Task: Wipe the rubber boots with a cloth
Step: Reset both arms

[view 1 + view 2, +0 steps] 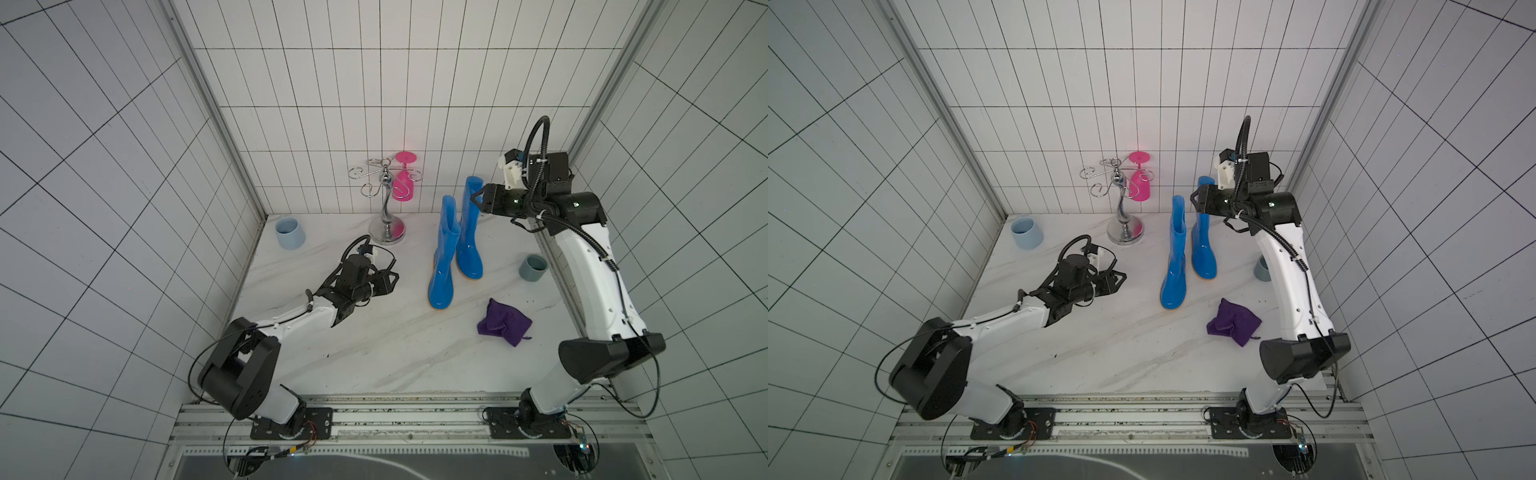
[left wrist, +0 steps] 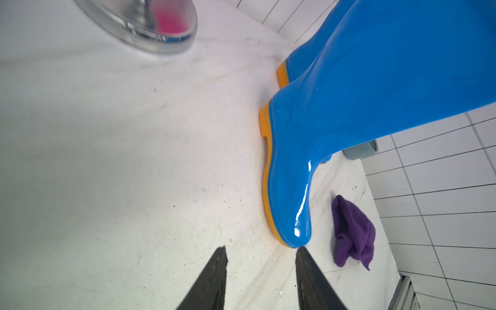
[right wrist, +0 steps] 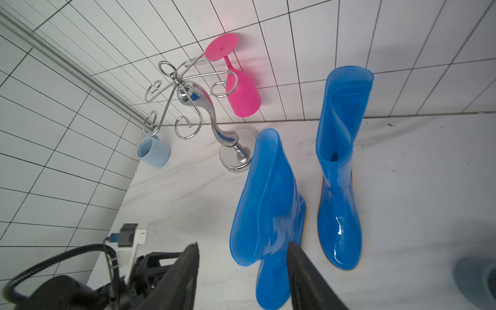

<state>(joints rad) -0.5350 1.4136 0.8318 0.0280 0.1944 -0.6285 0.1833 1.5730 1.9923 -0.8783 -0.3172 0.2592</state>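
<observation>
- The dark-purple, soft fabric cloth (image 1: 504, 322) is laid in a crumpled heap on the white marbled tabletop (image 1: 374, 353), on the right arm's side. It is touched by nothing. No clear long axis is offered by the bunched heap.
- The pair of glossy bright-blue rubber boots (image 1: 1174, 270) with orange-yellow soles is stood upright, side by side, with the toes turned toward the robot's base. The toe of the nearer boot (image 1: 444, 257) is set near the cloth but apart from it. The further boot (image 1: 470, 232) is placed slightly behind.
- The right gripper (image 1: 477, 200) is held high beside the cuff of the further boot. Its fingers are spread and nothing is pinched. The cloth is found below it and back toward the base, well apart.
- The left gripper (image 2: 261, 248) is held low over the tabletop, its fingers spread and empty. It is aimed just short of the nearer boot's toe, and the cloth is seen beyond that toe.
- Judgement: the cloth is not yet picked up. The right arm is judged the nearer, with an unobstructed descent, whereas the left arm's path is barred by the nearer boot.
- Periphery: a chrome wire cup stand (image 1: 387, 235) carrying a pink plastic goblet (image 1: 402, 187), a light-blue mug (image 1: 289, 232) and a grey-blue cup (image 1: 533, 268) are all stood clear of the cloth.
</observation>
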